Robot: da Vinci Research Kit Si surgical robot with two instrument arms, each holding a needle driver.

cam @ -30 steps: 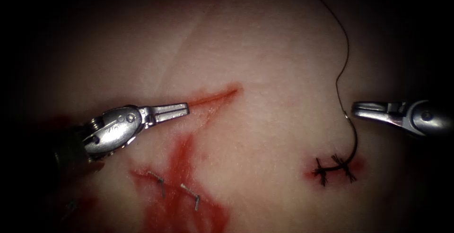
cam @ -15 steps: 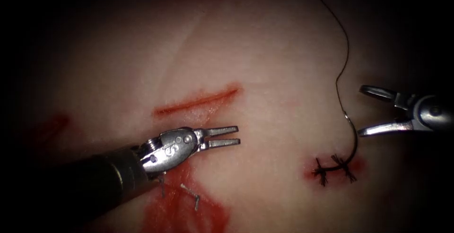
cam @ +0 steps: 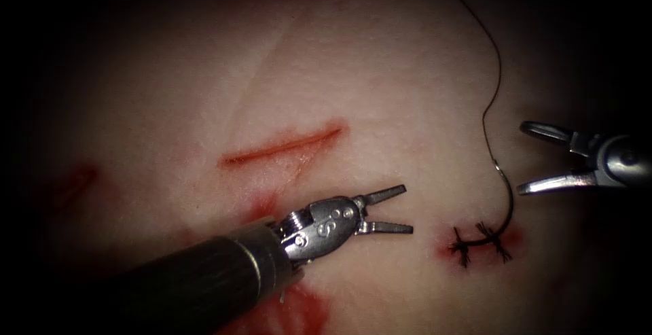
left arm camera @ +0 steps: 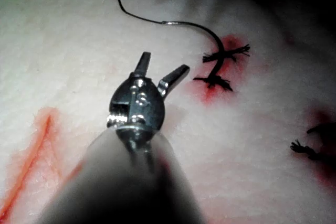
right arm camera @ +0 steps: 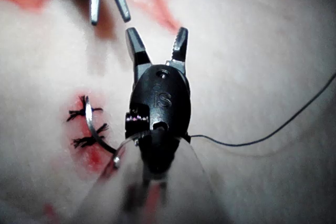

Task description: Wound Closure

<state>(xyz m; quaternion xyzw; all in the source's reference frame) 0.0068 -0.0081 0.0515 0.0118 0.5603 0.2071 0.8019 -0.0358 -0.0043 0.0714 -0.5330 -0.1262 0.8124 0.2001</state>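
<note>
Your left hand (cam: 407,209) is spread open and empty, tips hovering over bare tissue (cam: 380,83) just left of the small stained stitch site (cam: 482,243); it has come across from the red cut (cam: 282,146) within the last second. In the left wrist view the same hand (left arm camera: 164,65) is parted, pointing toward the needle.

Your right hand (cam: 521,158) is wide open too, holding nothing, just right of the needle (cam: 506,202); a second ago it was closed. The right wrist view confirms the gap between its tips (right arm camera: 156,36).

The curved needle sits on the tissue at the stitch site, well right of the cut: its lower curve lies exposed between two dark frayed knots (cam: 464,252), its upper part rising free. The thread (cam: 494,49) runs from the needle's top end up and away toward the far edge. Neither hand touches needle or thread.

Red fluid (cam: 299,311) stains the tissue near the left shaft
</note>
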